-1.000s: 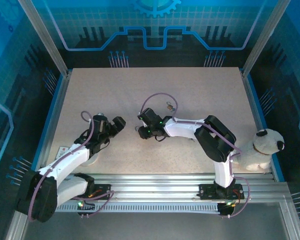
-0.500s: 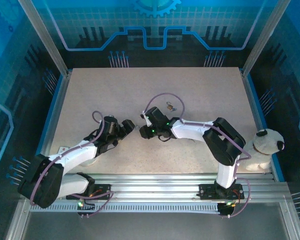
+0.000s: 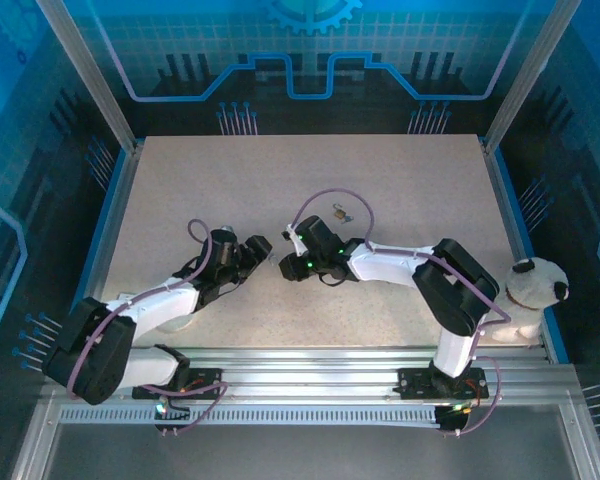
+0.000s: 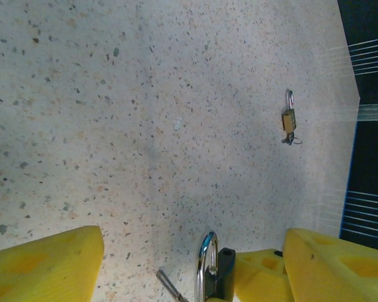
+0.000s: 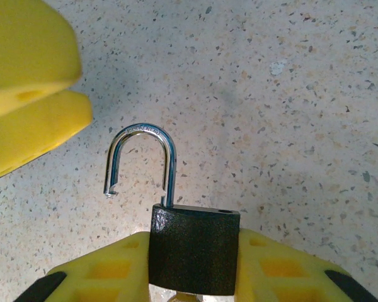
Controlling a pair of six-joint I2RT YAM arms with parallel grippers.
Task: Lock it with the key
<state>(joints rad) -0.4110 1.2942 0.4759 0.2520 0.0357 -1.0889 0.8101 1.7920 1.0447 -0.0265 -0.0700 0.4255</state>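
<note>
Black matte padlock point(image 5: 194, 248), boxy body, clamped between the right gripper's point(image 5: 194, 270) yellow pads, with its shiny curved shackle point(image 5: 142, 157) unlatched over the speckled tabletop point(image 5: 290, 94). Left gripper point(image 4: 189, 267) faces it, jaws apart, gripping nothing. Small brass padlock point(image 4: 289, 119) lies well beyond.

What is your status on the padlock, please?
Right claw shut on padlock, shackle open. Left claw open, close beside shackle. Brass lock lies apart, not in the way.

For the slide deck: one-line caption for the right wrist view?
Right gripper holds black padlock by its body, shackle swung open.
</note>
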